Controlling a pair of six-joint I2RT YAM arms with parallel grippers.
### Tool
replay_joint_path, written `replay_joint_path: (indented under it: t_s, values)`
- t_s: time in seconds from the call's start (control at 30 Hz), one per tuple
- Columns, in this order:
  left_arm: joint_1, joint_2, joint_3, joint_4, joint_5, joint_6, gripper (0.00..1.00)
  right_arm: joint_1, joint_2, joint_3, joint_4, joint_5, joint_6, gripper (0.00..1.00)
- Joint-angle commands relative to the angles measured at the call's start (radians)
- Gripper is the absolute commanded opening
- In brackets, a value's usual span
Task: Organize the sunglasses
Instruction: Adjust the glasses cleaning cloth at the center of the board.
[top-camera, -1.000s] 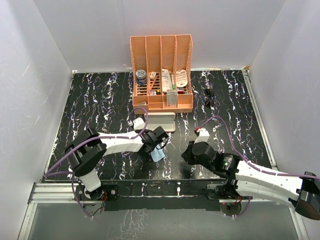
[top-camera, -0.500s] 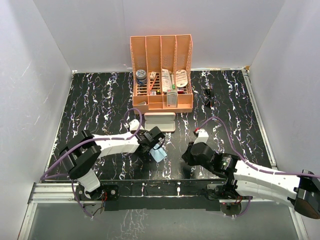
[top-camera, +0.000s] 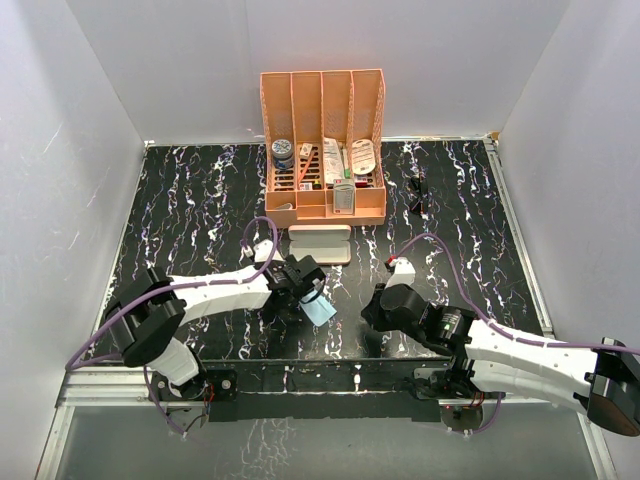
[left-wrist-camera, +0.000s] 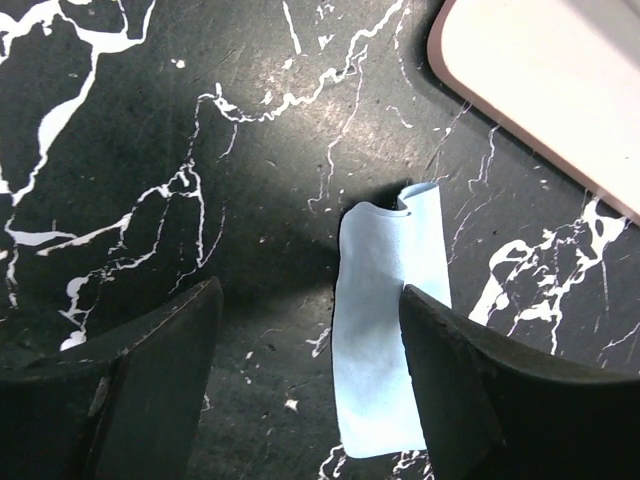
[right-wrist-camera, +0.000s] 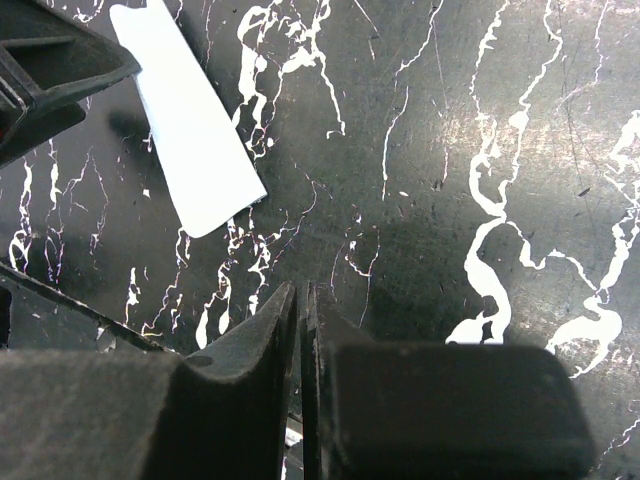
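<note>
While your left end effector (left-wrist-camera: 305, 320) hangs low over the black marbled desk (top-camera: 200, 210) with its 2 fingers spread wide and gripping nothing, the light blue cloth (left-wrist-camera: 385, 340) lies flat on the surface between them. It is closer to the finger on the right of the wrist view and is folded into a narrow strip with 1 corner curled. Just beyond it sits the pink case (left-wrist-camera: 545, 90), lengthwise and open, right in front of the orange organizer (top-camera: 323, 110) at the back of the desk. Cloth and case both sit near the front centre, probably so that either arm can reach them. Your right end effector (right-wrist-camera: 300, 292) is clenched on nothing, its fingers pressed together, and hovers over bare desk to the right of the cloth, apart from it. It looks parked there to keep clear of the left arm. The sunglasses (top-camera: 418, 194) lie at the far right rear of the desk, just beside the organizer's right wall, well apart from both arms and the case. They are too small in the overhead view to tell whether they are folded. Judged from this layout, the glasses are untouched and need a long reach, most naturally by your right arm.
</note>
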Motion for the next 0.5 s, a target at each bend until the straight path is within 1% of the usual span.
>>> replay_joint_path:
  t_s: [0.0, 0.1, 0.2, 0.27, 0.4, 0.47]
  values:
    - [-0.012, -0.052, -0.003, -0.082, -0.016, 0.062, 0.70, 0.001, -0.008, -0.012, 0.058, 0.007, 0.000, 0.06]
    - [-0.014, -0.058, -0.012, -0.085, -0.013, 0.082, 0.75, 0.001, -0.007, -0.010, 0.063, 0.007, -0.002, 0.06]
    - [-0.013, -0.057, -0.020, -0.095, -0.021, 0.076, 0.78, 0.000, -0.002, -0.005, 0.066, 0.005, -0.003, 0.06]
    - [-0.013, -0.066, -0.027, -0.080, -0.017, 0.084, 0.81, 0.000, 0.003, -0.003, 0.066, 0.003, -0.003, 0.06]
    - [-0.014, -0.082, -0.034, -0.049, -0.019, 0.118, 0.84, 0.001, 0.004, -0.005, 0.066, -0.001, -0.001, 0.06]
    - [-0.013, -0.089, -0.037, -0.031, -0.024, 0.125, 0.88, 0.001, 0.004, -0.006, 0.068, -0.002, -0.001, 0.06]
